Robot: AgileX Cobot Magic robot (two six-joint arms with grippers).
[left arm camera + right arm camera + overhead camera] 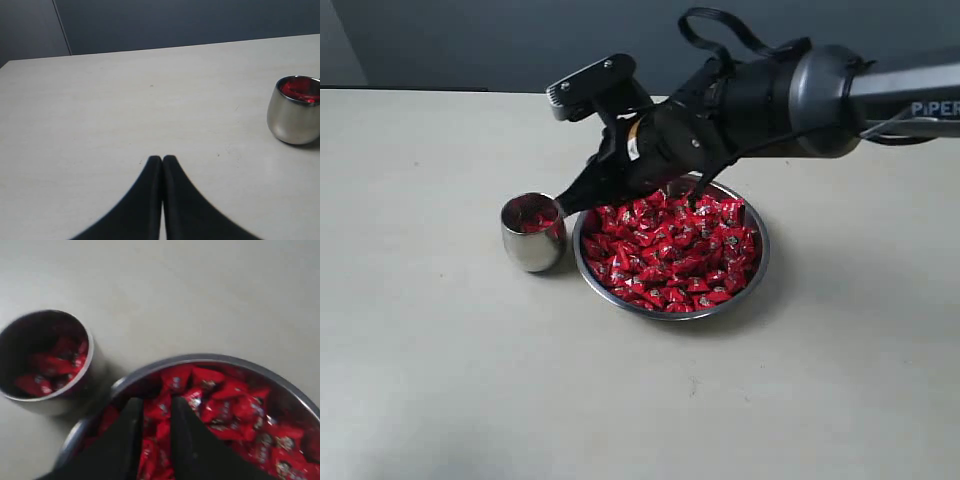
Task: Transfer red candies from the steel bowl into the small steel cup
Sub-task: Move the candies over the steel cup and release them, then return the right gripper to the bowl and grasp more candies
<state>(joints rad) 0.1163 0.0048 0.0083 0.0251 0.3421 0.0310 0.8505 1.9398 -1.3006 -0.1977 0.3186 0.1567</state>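
The steel bowl (671, 314) sits mid-table, heaped with red candies (670, 250). Just left of it stands the small steel cup (532, 248) with a few red candies (534, 217) inside. My right gripper (563, 206) hangs over the candies just inside the bowl's left rim. In the right wrist view its fingers (156, 401) stand a candy's width apart, and the red seen between them is candy lying in the bowl below. My left gripper (162, 158) is shut and empty over bare table, with the cup (292, 120) off to one side.
The pale tabletop (440, 380) spreads wide around the bowl and cup. A dark wall (470, 40) runs behind the table's far edge. The right arm's black body (760, 100) reaches across above the back of the bowl.
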